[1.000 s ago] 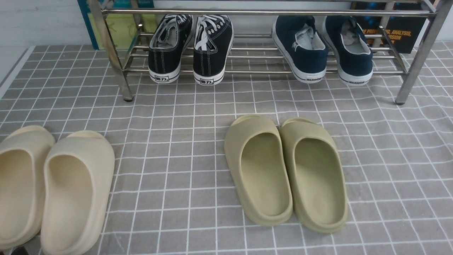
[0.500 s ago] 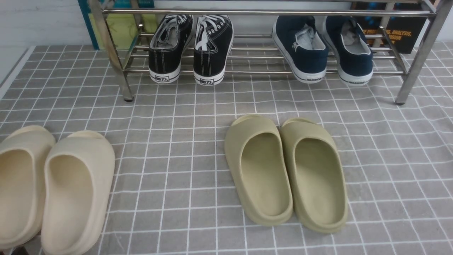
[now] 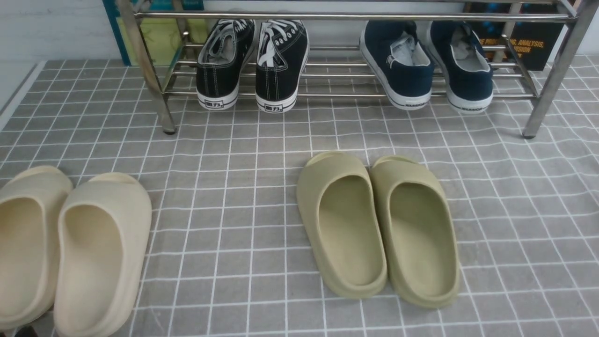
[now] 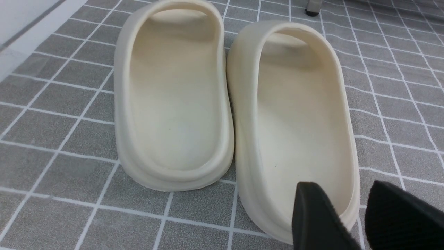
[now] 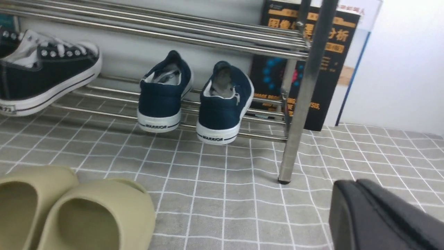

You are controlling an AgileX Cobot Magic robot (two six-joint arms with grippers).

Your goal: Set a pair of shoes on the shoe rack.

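Two navy-blue slip-on shoes [image 3: 406,65] [image 3: 463,65] with white soles rest side by side on the lower bars of the silver shoe rack [image 3: 346,16], at its right end, heels toward me. They also show in the right wrist view [image 5: 163,95] [image 5: 223,104]. Neither gripper shows in the front view. My left gripper [image 4: 347,198] is open and empty, hovering over the heel rim of a cream slide. My right gripper [image 5: 357,185] is shut and empty, well above the floor, right of the rack's right leg [image 5: 301,104].
Black lace-up sneakers [image 3: 252,61] sit on the rack's left part. Olive slides [image 3: 376,224] lie on the grey checked floor cloth in the middle, cream slides [image 3: 70,248] at the left. Books [image 5: 312,66] lean behind the rack against the wall.
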